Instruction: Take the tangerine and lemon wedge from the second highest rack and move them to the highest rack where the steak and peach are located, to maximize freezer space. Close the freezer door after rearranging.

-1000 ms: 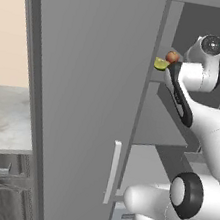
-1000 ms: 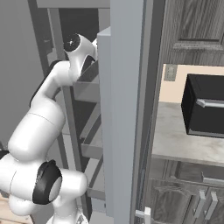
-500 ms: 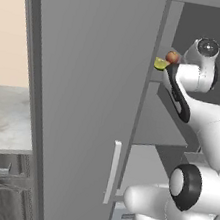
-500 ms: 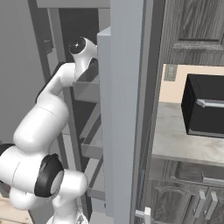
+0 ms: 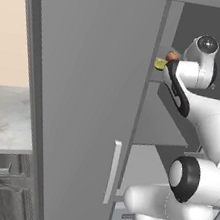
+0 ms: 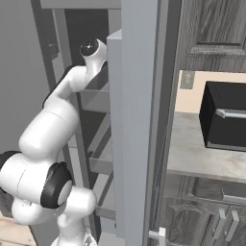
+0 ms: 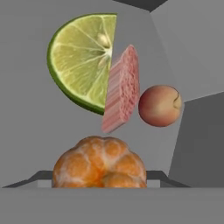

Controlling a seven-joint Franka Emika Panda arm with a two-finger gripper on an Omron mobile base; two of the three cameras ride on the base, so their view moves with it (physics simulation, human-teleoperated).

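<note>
Orange fruit fills the bottom of my hand view — the tangerine (image 7: 99, 162) sits right at my gripper, between where the fingertips would be, though the tips themselves are hidden, so I cannot tell whether the jaws are clamped on it or merely around it. Straight ahead of it along my reach lie the three items on the rack: the lemon wedge (image 7: 81, 61), the steak (image 7: 121, 89) touching its cut edge, and the peach (image 7: 160, 105) just beside the steak.

The steak's long axis runs away from me, roughly in line with my approach; the wedge's flat cut side faces the steak, its rind curving outward. My judgement: the tangerine needs setting down short of the steak's near end — the free patch lies there. From the left base view, the wedge (image 5: 159, 64) and peach (image 5: 172, 56) sit at the shelf's edge, beside the closed left door.
</note>
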